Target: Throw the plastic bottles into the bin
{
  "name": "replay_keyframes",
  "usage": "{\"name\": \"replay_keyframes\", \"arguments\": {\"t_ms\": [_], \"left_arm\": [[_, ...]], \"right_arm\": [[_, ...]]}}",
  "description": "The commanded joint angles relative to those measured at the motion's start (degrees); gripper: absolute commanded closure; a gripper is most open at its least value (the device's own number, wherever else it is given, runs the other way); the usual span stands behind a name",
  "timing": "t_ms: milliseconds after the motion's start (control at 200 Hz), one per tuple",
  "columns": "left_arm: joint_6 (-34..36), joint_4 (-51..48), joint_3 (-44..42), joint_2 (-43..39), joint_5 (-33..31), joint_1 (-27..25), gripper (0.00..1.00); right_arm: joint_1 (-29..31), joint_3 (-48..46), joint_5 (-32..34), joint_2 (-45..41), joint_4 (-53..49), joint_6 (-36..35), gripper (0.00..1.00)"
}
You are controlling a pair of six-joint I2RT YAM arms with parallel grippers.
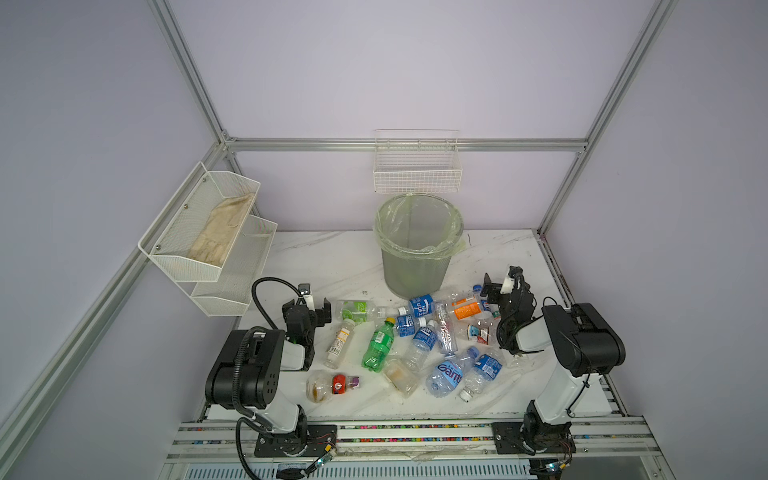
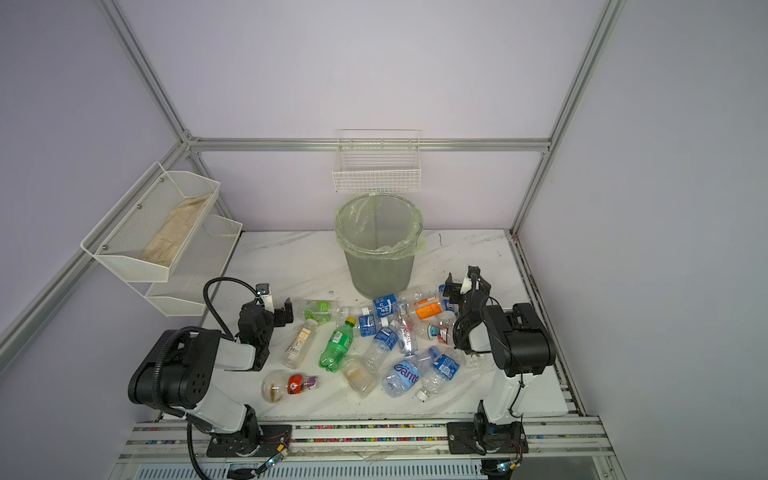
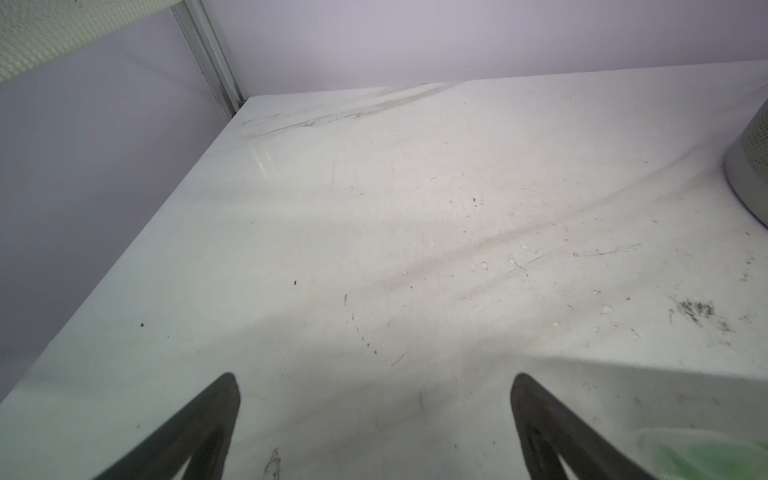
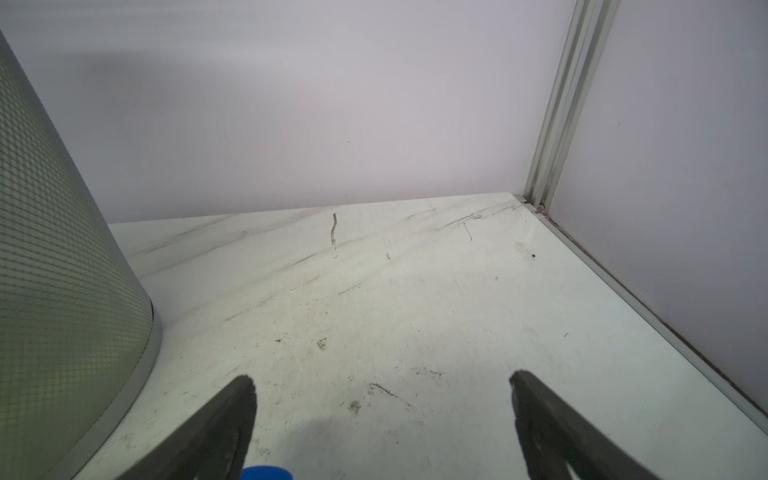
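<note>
Now left end effector (image 3: pixel 374 380) and right end effector (image 4: pixel 381 376) wide open, empty, near plastic bottles (image 1: pixel 424 338).

White marble-veined desk (image 1: pixel 316 257), scuffed, dirt specks across the surface. The bin (image 1: pixel 417 270) stands upright at rear centre. The plastic bottles (image 1: pixel 424 338) lie on their sides in front of it, mostly heaped and touching. The green soda bottle (image 1: pixel 378 345) lies at the heap's left. A red-labelled bottle (image 1: pixel 332 384) lies apart, near the front edge.
</note>
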Motion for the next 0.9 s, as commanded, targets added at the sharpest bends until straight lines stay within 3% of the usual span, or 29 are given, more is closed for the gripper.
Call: {"name": "replay_keyframes", "arguments": {"t_ms": [0, 895], "left_arm": [[-0.9, 1.8, 3.0, -1.3, 0.6, 0.5, 0.0], [-1.3, 0.9, 3.5, -1.3, 0.7, 0.6, 0.0]], "right_arm": [[-0.3, 0.1, 0.4, -0.8, 1.6, -0.2, 0.03], [-0.3, 0.3, 0.5, -0.8, 1.5, -0.1, 0.03]]}}
